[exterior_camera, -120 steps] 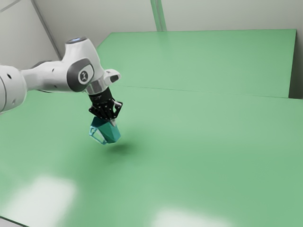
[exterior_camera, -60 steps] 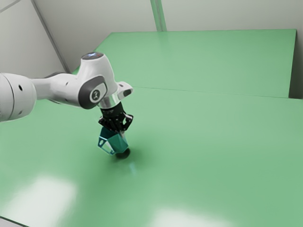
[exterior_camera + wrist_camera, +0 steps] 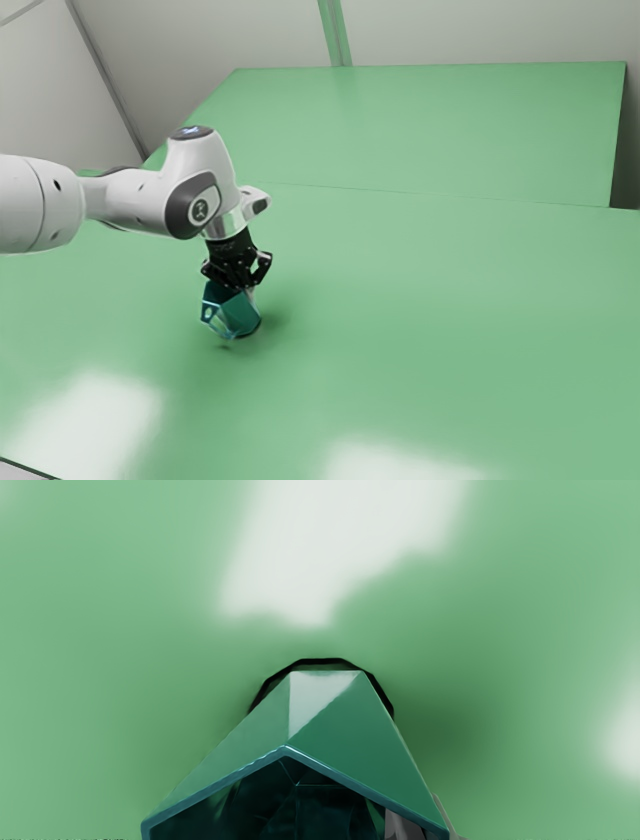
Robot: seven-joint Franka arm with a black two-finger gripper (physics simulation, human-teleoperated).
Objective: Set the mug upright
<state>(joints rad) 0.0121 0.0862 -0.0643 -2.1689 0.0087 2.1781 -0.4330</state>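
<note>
My gripper (image 3: 240,287) points down at the upper rim of the teal mug (image 3: 238,315), which leans a little with its mouth toward the hand. The handle faces the exterior view's left. In the wrist view, the faceted mug (image 3: 345,720) has its dark opening facing the camera and its narrower base toward the table. The gripper (image 3: 422,820) is shut on the mug's wall, one finger inside the mouth and the other outside. A dark outline surrounds the base; whether the base fully touches the table is unclear.
The green tabletop (image 3: 430,320) extends around the mug, with bright reflections on its surface. Behind it is another green surface (image 3: 430,120), with pale walls beyond.
The hand and mug first went down and toward the exterior view's right, then slightly lower and back left. The mug now leans less, and the dark round patch under it has mostly gone from sight.
</note>
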